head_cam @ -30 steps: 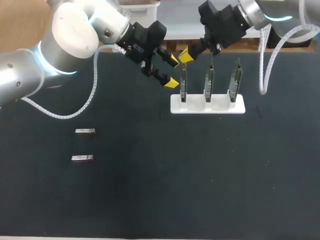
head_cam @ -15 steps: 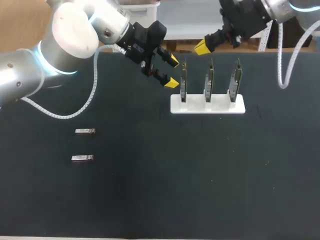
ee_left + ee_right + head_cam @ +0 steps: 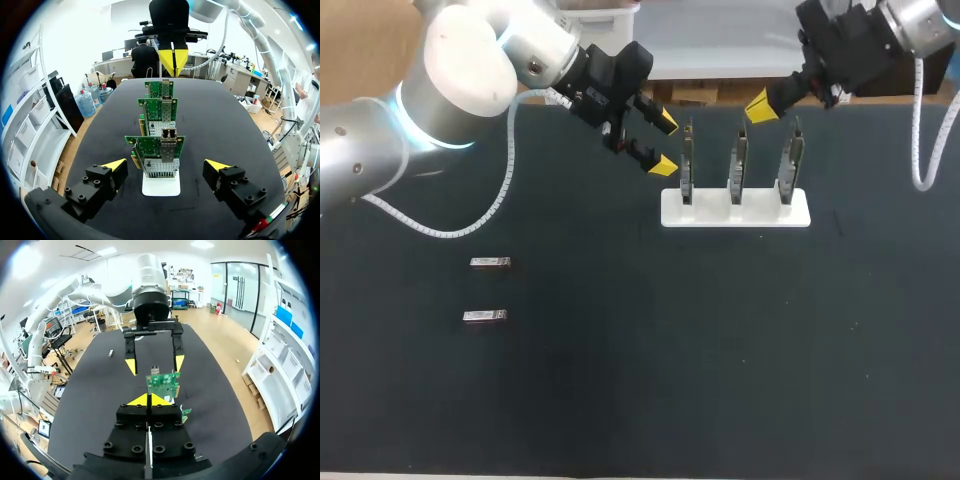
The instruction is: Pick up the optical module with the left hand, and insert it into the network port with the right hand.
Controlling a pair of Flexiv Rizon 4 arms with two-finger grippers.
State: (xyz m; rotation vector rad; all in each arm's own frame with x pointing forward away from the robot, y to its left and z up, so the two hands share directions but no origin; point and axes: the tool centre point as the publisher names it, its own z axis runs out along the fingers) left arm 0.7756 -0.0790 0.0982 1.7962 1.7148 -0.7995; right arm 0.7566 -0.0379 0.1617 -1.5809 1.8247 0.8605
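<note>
Two small silver optical modules (image 3: 490, 262) (image 3: 484, 316) lie on the black table at the left, nothing touching them; one module (image 3: 110, 353) shows far off in the right wrist view. A white stand (image 3: 735, 210) holds three upright green network cards (image 3: 687, 165) (image 3: 740, 160) (image 3: 789, 160). My left gripper (image 3: 664, 143) hangs open and empty just left of the first card (image 3: 159, 150), which stands ahead of its fingers (image 3: 116, 164). My right gripper (image 3: 757, 106) is shut and empty, above and behind the stand between the middle and right cards. Its closed tips (image 3: 148, 400) point at a card (image 3: 162, 382).
Both modules sit well clear of the stand (image 3: 161, 186), with bare black tabletop (image 3: 700, 360) between them and along the front. White cable loops hang from both arms near the table's back corners.
My right gripper has swung to the right, from over the first card to above the gap between the middle and right cards. The left arm has stayed put.
</note>
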